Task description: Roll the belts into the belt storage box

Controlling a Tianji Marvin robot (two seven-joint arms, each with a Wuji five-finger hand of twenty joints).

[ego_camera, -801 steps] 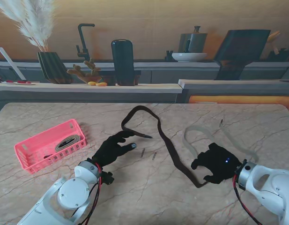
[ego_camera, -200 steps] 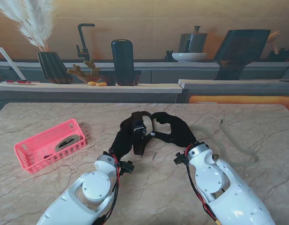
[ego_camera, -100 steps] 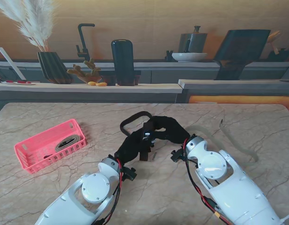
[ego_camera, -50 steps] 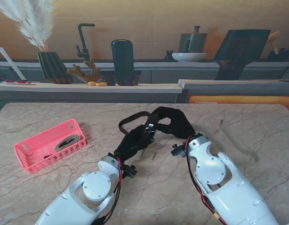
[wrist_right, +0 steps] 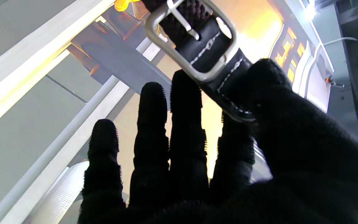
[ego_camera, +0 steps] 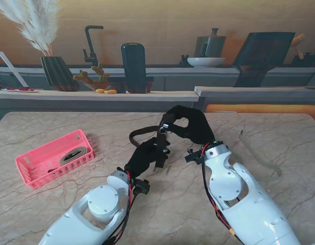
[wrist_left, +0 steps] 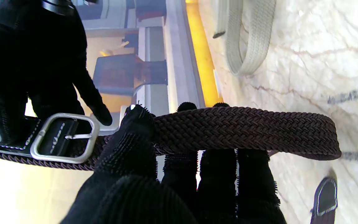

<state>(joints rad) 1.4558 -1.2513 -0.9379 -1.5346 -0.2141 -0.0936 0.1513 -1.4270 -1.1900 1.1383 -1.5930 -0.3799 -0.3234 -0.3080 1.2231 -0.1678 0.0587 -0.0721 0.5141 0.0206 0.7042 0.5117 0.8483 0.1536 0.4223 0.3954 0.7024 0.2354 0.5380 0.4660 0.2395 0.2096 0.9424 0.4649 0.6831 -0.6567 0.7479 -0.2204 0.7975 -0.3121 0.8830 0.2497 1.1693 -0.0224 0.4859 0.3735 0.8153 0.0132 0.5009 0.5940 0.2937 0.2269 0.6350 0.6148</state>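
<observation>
Two black-gloved hands meet over the middle of the table, and much of what you want to see sits behind them. Your left hand [ego_camera: 145,154] grips the brown braided belt [wrist_left: 244,130], thumb on one side and fingers on the other — where the gloves overlap in the stand view, the contact itself is hard to read. Your right hand [ego_camera: 190,125] pinches the black stitched tab next to the silver buckle [wrist_right: 191,40], thumb against the side of the forefinger; the other three fingers stand straight and loose. The belt's free tip [wrist_left: 324,199] shows only in part in the left wrist view. From your hands a loop of the brown belt arcs out to the left, and whether it touches the marble table [ego_camera: 55,204] is unclear. A pale grey woven belt [wrist_left: 253,40] lies on the marble to the right, partly hidden by your right arm. Well to the left sits the pink storage box [ego_camera: 40,158] with a rolled belt [ego_camera: 74,154] inside.
</observation>
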